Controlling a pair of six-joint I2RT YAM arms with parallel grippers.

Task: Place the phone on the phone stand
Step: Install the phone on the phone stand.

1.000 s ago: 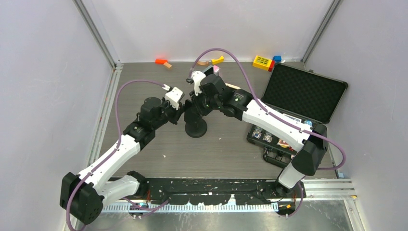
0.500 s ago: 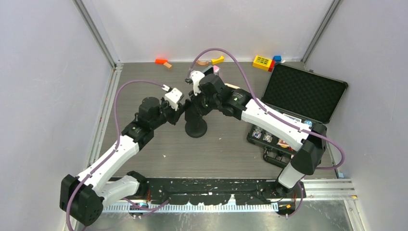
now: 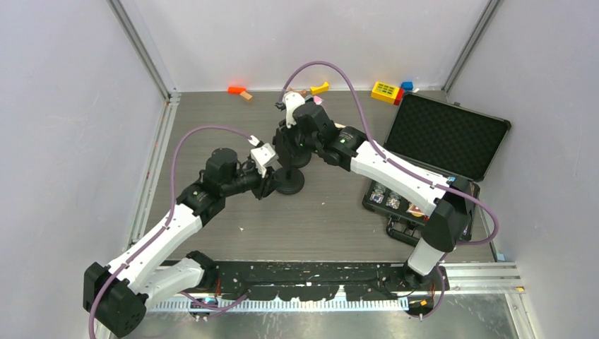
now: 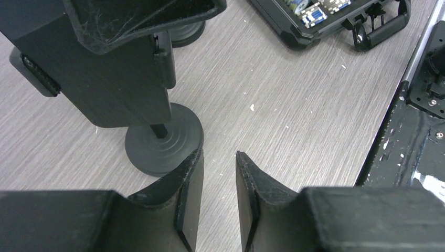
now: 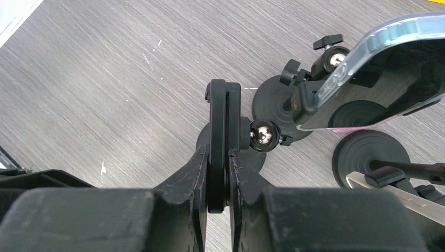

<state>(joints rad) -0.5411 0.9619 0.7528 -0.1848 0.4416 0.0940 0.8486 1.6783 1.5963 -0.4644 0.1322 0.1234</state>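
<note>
Narrowly parted left, clamped right

Left wrist: the left fingers (image 4: 190, 199) stand slightly apart, holding nothing, just beside the base of the phone stand (image 4: 163, 144) on the counter (image 4: 294, 105). Right wrist: the right fingers (image 5: 191, 178) pinch the phone stand's thin black holder (image 5: 219, 121) edge-on, just beside a ball joint (image 5: 261, 135). Top: the 2 sets of fingers meet at the phone stand (image 3: 289, 182).

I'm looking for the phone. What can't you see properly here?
Top view: the phone stand head, hidden under the right arm's wrist.
Left wrist view: the black holder, cut off by the top edge.
Right wrist view: the phone, cut off by the right edge.
</note>
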